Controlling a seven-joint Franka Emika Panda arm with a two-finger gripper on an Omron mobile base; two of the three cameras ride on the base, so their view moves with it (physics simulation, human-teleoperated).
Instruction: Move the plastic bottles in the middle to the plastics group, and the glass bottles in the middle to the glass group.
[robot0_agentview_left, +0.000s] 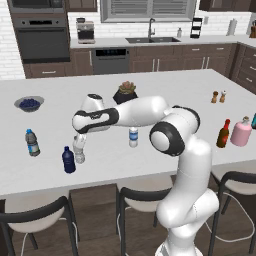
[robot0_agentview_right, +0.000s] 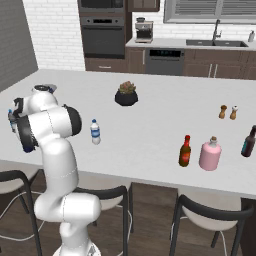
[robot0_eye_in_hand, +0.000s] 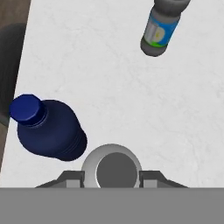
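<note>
Plain greyish clear plastic bottle (robot0_eye_in_hand: 112, 169) sits right under the hand camera, seen cap-down from above, with the tool (robot0_eye_in_hand: 111, 178) clamped on it, one finger at each side. In the left base view the same bottle (robot0_agentview_left: 79, 151) stands at the table (robot0_agentview_left: 165, 92) surface just beside the squat dark navy blue plastic bottle (robot0_agentview_left: 68, 160); clear water bottle with blue label and dark cap (robot0_agentview_left: 32, 142) is near, further left. So this one looks about delivered to the plastics group, release not yet done.

Left to do: small clear bottle with blue label and blue cap (robot0_agentview_left: 133, 136) stands mid-table, untouched.

Slim dark red-brown glass bottle with red cap (robot0_agentview_right: 185, 150) stands just beside the squat pink bottle with stopper (robot0_agentview_right: 210, 154), likely already sorted.
</note>
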